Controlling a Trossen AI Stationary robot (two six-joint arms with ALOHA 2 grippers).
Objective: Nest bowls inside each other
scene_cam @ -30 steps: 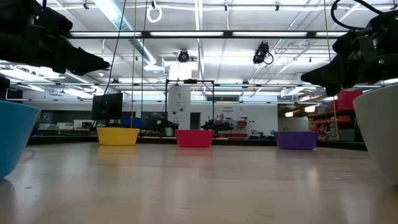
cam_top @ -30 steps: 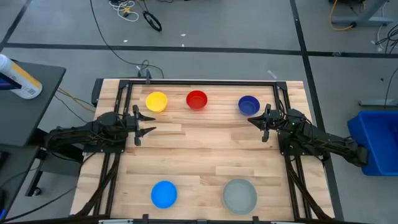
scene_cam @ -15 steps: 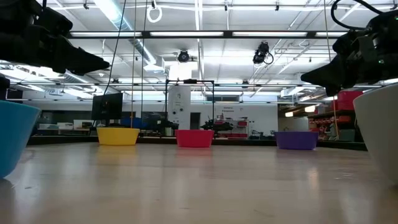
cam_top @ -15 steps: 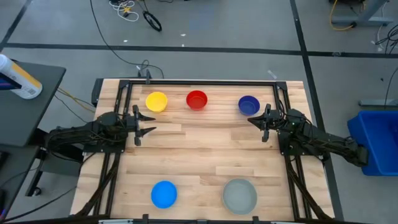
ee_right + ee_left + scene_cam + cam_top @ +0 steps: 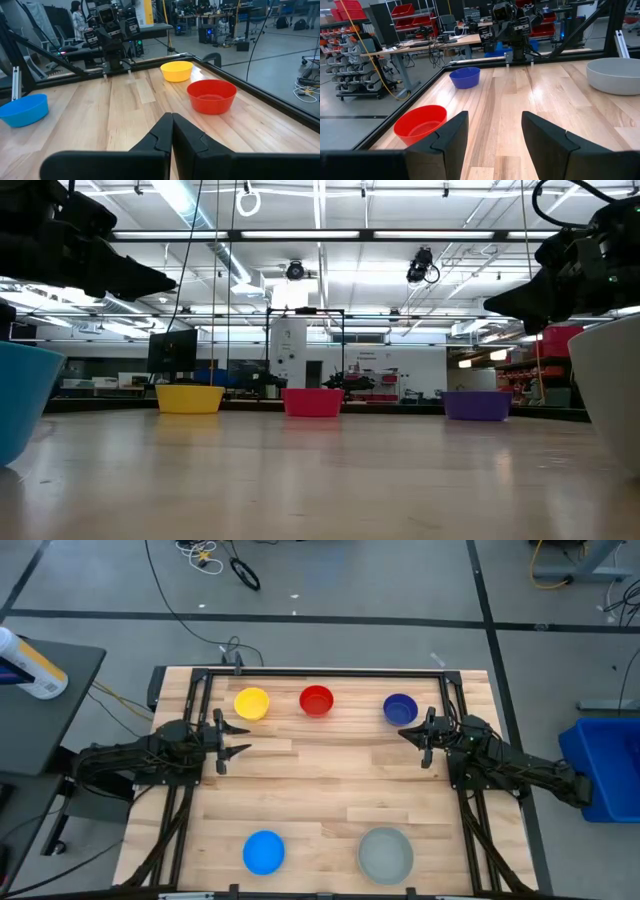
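Dark blue bowl (image 5: 400, 709) sits at 11 o'clock, just beside right gripper (image 5: 407, 734), fingers pressed together. Left gripper (image 5: 240, 739), spread, has yellow bowl (image 5: 251, 704) at 12.

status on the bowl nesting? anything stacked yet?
Done: nothing. The yellow bowl, red bowl and dark blue bowl sit apart in the far row; the light blue bowl and grey bowl sit apart at the near edge. In hand: nothing; the left gripper is open, the right gripper shut, both empty. Left: all the nesting.
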